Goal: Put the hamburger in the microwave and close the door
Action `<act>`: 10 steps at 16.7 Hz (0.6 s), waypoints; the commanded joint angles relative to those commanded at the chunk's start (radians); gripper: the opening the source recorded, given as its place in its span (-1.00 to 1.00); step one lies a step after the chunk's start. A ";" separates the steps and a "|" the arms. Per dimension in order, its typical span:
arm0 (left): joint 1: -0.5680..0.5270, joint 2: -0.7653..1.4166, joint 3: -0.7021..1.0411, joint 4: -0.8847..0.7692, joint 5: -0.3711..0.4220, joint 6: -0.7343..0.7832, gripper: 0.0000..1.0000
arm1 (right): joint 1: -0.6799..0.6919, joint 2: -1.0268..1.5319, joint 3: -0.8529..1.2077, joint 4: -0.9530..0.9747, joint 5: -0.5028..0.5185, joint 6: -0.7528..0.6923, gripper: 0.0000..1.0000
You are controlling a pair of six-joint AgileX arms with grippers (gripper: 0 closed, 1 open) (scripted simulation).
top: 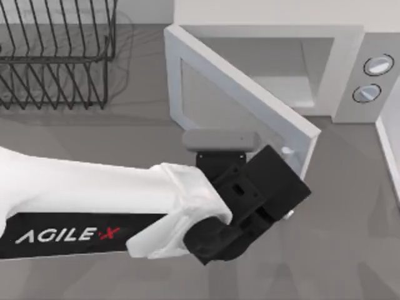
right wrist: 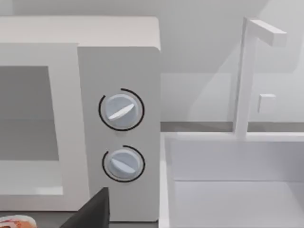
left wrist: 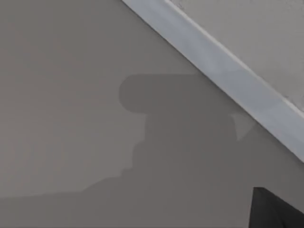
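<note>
Left claw beside door

I see black wire dish rack at table's far left corner, standing on grey tabletop. White sink basin sits at table's right edge, its rim just showing from above. White faucet rises upright behind basin, spout bent forward at top. Small white square fitting on wall beside faucet.
</note>
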 joint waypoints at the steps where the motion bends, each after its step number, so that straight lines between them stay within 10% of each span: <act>1: -0.014 0.026 0.033 -0.014 -0.008 -0.016 -1.00 | 0.000 0.000 0.000 0.000 0.000 0.000 1.00; 10: -0.036 0.076 0.099 -0.043 -0.022 -0.048 -1.00 | 0.000 0.000 0.000 0.000 0.000 0.000 1.00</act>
